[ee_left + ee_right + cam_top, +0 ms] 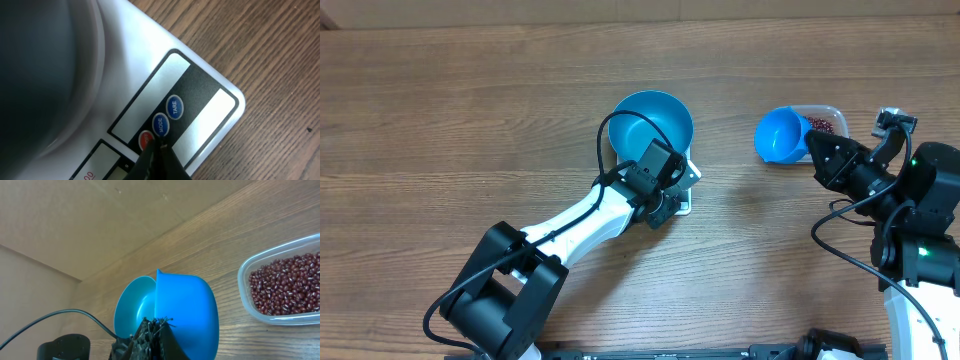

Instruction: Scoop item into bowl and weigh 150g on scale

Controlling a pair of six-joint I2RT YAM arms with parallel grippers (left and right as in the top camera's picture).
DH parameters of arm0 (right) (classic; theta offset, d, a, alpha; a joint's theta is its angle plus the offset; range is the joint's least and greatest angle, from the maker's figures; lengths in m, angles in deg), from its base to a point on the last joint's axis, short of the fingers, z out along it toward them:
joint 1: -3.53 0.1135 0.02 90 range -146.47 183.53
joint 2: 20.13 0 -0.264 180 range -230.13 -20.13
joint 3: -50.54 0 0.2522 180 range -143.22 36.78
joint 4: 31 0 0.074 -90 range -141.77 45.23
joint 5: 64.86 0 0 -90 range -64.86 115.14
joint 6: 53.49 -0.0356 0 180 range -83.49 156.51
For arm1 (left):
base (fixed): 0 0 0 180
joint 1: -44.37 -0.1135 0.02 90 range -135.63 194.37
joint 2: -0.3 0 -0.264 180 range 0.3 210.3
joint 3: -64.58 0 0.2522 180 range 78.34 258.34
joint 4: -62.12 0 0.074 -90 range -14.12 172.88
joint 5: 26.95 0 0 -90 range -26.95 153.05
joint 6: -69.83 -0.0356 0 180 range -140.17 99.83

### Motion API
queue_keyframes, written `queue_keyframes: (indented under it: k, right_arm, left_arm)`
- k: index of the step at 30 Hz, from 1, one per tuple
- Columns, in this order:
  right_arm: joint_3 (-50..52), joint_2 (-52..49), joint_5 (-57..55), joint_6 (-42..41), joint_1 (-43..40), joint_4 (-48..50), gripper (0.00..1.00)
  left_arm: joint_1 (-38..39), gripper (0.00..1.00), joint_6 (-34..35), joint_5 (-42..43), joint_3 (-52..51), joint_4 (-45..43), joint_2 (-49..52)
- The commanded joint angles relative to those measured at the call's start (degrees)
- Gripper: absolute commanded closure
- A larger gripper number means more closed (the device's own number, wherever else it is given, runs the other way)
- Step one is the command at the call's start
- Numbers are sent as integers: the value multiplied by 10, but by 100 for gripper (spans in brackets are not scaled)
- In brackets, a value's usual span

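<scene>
Two pairs of fingers, both closed. My left fingers [159,162], empty, point at the buttons of the scale [200,95] carrying the bowl [655,118]. My right fingers [150,337] clamp the scoop [187,312]. The beans [287,282] lie in the tub [243,282]. Press the TARE button [174,106] squarely and lightly, without nudging the bowl.

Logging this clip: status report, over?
Both shut: left end effector at scale buttons, right end effector on scoop. Empty bowl on scale; beans in tub. Nothing in the way.
</scene>
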Motion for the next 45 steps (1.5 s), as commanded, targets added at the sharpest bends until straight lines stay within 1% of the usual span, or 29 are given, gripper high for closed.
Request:
queue_keyframes:
  k: [1,5,13,18,32,40,45]
  right_arm:
    - [-11,5,-3,9,-4,0,96]
    - [-11,5,-3,9,-4,-1,96]
    - [-11,5,-3,9,-4,-1,96]
    - [-11,5,-3,9,-4,-3,96]
    - [-11,5,-3,9,-4,-10,96]
    - [-11,5,-3,9,-4,-12,96]
    - [-11,5,-3,9,-4,-12,96]
  left_arm:
    - [1,96,14,-23,-3,-9,9]
    - [1,96,37,-46,-3,-14,9]
    - [1,96,50,-43,-3,-14,9]
    - [1,96,50,-24,-3,-14,9]
    - [1,96,61,-24,-3,-15,10]
    - [1,96,64,-24,-3,-15,29]
    - [1,96,82,-24,-3,-20,31]
